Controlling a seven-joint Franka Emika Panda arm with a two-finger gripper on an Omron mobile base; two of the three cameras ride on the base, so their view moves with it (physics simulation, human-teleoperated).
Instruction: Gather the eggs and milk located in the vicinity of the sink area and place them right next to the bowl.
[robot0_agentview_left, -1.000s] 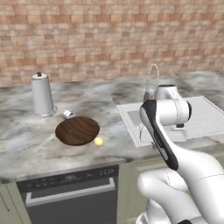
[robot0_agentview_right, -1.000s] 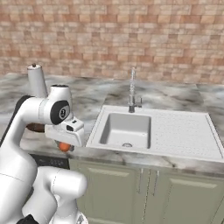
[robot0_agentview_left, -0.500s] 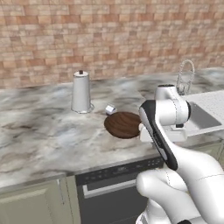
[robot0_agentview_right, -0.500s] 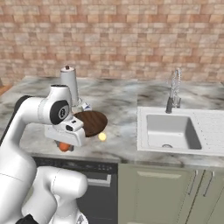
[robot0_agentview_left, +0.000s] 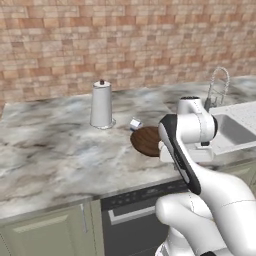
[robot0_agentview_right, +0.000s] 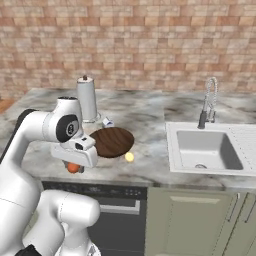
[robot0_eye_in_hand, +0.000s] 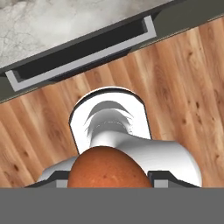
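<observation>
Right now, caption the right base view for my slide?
Tool shut on an orange egg, short of the wooden bowl.

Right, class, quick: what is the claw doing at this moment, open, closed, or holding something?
Claw: closed on an orange-brown egg, held out over the floor in front of the counter.

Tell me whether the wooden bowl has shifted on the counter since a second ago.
No. The bowl keeps its place right of the paper towel holder, the milk carton between them; the base drove, so the whole view slid.
</observation>
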